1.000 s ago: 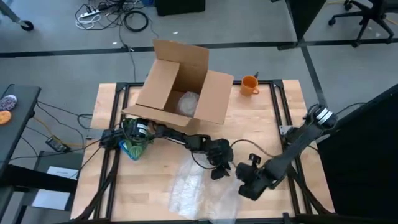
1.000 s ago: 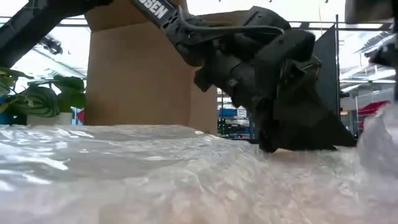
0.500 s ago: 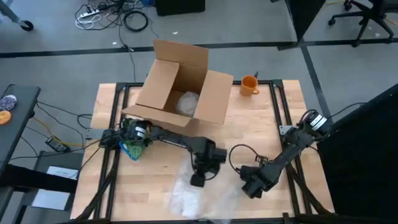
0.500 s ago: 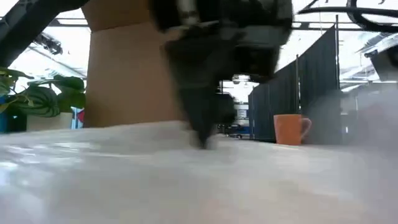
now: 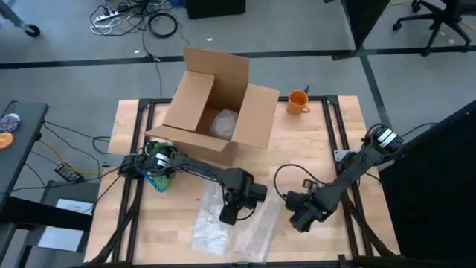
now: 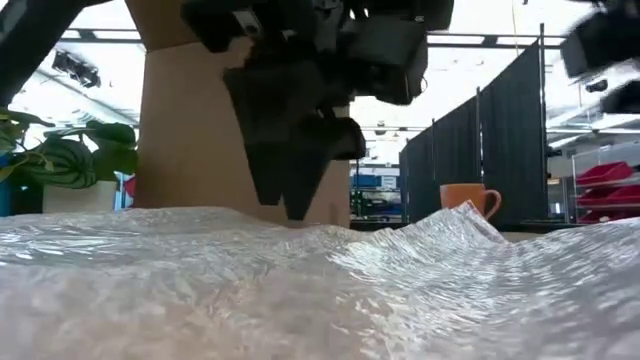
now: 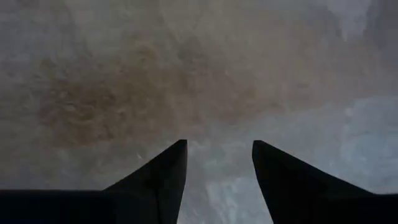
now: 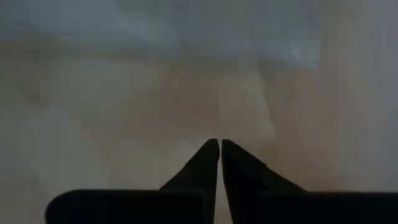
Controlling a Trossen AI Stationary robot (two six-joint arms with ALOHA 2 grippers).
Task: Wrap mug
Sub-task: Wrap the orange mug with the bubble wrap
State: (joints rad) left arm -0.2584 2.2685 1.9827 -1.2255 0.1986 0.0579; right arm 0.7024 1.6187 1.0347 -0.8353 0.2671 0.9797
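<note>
From above, the left gripper is just above the bubble wrap near the table's front edge, and only its wrist view shows the fingers parted, narrow, over the film. The cardboard box fills the back; bare wood lies between it and the wrap. The right gripper, tips together on nothing, hangs beside the wrap's right edge, the orange mug far off by the back edge

Even, soft daylight from above, with faint shadows. The low view is backlit, the arm a dark, blurred silhouette. Both wrist views are hazy and out of focus.
</note>
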